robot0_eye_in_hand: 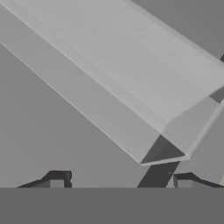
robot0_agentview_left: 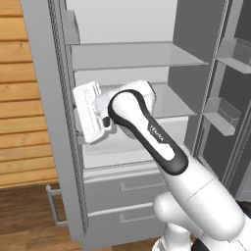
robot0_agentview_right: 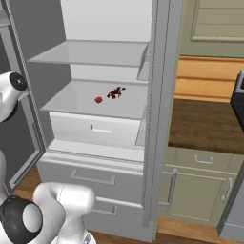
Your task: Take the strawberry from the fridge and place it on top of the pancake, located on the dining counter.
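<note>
Reaching into open fridge (robot0_agentview_right: 162,119); strawberry (robot0_agentview_right: 98,99) sits on middle shelf (robot0_agentview_right: 71,102), ungrasped. End effector (robot0_eye_in_hand: 118,180) fingertips apart, nothing between. Next: steer end effector over strawberry, then close.

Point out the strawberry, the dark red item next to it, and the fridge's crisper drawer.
strawberry (robot0_agentview_right: 98,99): right base view, middle of the small red fruit.
dark red item (robot0_agentview_right: 116,92): right base view, centre of the clump.
crisper drawer (robot0_agentview_right: 95,129): right base view, white front under the shelf.

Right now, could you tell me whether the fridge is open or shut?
Open: the fridge shows its white inside, with a strawberry on the middle shelf.
</note>
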